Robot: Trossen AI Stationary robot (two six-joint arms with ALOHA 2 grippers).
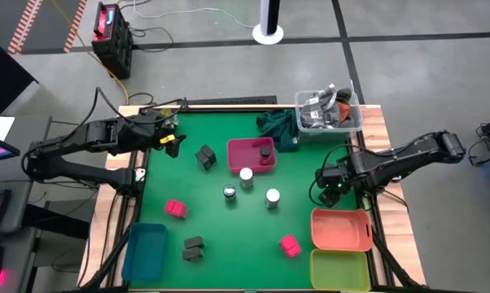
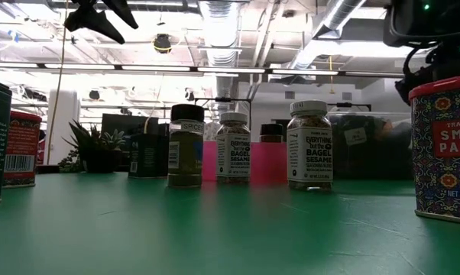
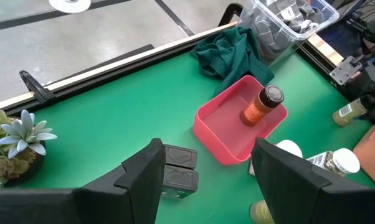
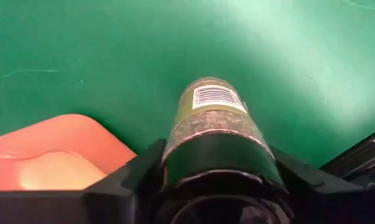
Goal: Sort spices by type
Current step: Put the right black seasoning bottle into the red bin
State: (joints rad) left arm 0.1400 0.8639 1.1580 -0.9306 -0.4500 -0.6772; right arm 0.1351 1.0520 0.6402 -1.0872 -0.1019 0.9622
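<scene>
Right gripper [image 1: 330,181] pinches a spice jar [image 4: 215,124] with a dark cap between its two fingers, above the green table [image 1: 220,244] just beside the orange tray [image 1: 341,229]. Left gripper [image 1: 170,140] hangs near the far left side with its fingers apart, holding nothing. One brown jar [image 3: 262,104] stands in the pink tray [image 3: 228,124]; white-capped jars [image 1: 272,196] stand in the middle.

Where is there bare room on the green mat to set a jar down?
Free: the strip between the blue tray and the pink packet, beyond the grey boxes. Crowded: the middle, where white-capped jars cluster beside the pink tray.
</scene>
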